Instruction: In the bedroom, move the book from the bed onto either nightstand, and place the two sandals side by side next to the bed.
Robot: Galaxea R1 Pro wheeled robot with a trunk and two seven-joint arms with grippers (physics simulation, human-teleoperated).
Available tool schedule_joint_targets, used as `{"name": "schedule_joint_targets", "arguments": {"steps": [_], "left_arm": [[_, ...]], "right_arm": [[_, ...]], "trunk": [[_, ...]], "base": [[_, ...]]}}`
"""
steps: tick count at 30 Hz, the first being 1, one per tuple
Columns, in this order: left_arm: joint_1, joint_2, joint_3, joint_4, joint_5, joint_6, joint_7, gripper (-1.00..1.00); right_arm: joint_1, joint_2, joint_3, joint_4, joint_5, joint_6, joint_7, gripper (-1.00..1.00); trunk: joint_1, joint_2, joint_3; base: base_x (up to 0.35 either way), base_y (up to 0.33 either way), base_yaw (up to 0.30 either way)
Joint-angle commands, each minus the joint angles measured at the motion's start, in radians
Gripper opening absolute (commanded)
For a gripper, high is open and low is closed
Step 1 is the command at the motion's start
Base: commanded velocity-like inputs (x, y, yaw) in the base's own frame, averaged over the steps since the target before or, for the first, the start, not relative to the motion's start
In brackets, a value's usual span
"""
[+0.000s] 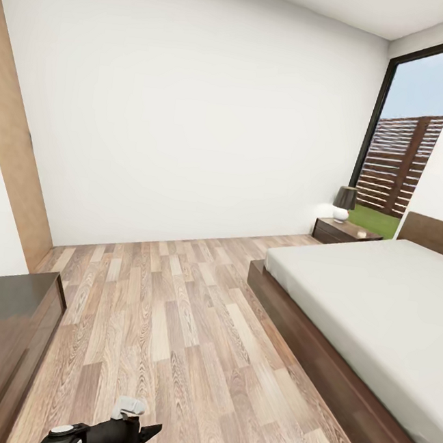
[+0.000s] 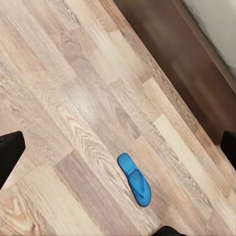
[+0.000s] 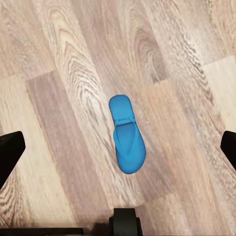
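You had open floor between the bed and the long cabinet. Both grippers gaped, holding nothing (fingers at frame edges). One sandal lay flat on planks near the bed's edge.

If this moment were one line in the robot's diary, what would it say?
place: bedroom | bed mattress bare | blue sandal on floor below right pincer, open, empty | left pincer open

Head camera looks across the bedroom toward the bed; both wrist cameras face straight down at plank floor, sharing 1 blue sandal.
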State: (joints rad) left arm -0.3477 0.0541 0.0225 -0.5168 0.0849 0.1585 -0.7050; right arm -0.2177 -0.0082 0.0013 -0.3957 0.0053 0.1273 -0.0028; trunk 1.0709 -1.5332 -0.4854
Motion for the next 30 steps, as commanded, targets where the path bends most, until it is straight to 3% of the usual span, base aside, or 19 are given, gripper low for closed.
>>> {"name": "schedule_joint_targets", "arguments": {"steps": [1, 9, 19, 26, 30], "left_arm": [[-0.001, 0.000, 0.002, 0.000, 0.009, 0.011, -0.004, 1.00], [-0.001, 0.000, 0.002, 0.000, 0.010, 0.013, -0.014, 1.00], [-0.001, -0.002, 0.002, -0.002, 0.010, 0.013, -0.016, 1.00], [-0.001, -0.004, 0.000, -0.003, 0.009, 0.014, -0.016, 1.00], [-0.001, -0.005, -0.002, -0.002, 0.009, 0.014, -0.016, 1.00]], "right_arm": [[0.000, 0.000, 0.000, 0.002, 0.001, 0.006, 0.000, 1.00], [-0.001, 0.003, -0.003, 0.027, 0.000, 0.020, -0.004, 1.00], [-0.010, 0.006, -0.003, -0.113, 0.008, 0.030, -0.017, 1.00], [-0.135, 0.006, -0.001, -0.125, 0.005, 0.117, -0.038, 1.00], [-0.169, 0.005, 0.000, -0.118, 0.004, 0.152, -0.041, 1.00]], "trunk": [[0.004, -0.008, -0.004], [0.035, -0.064, -0.029], [0.073, -0.134, -0.061], [0.100, -0.183, -0.083], [0.115, -0.211, -0.095]], "base": [[0.000, 0.000, 0.000], [0.000, 0.000, 0.000], [0.000, 0.000, 0.000], [0.000, 0.000, 0.000], [0.000, 0.000, 0.000]]}}
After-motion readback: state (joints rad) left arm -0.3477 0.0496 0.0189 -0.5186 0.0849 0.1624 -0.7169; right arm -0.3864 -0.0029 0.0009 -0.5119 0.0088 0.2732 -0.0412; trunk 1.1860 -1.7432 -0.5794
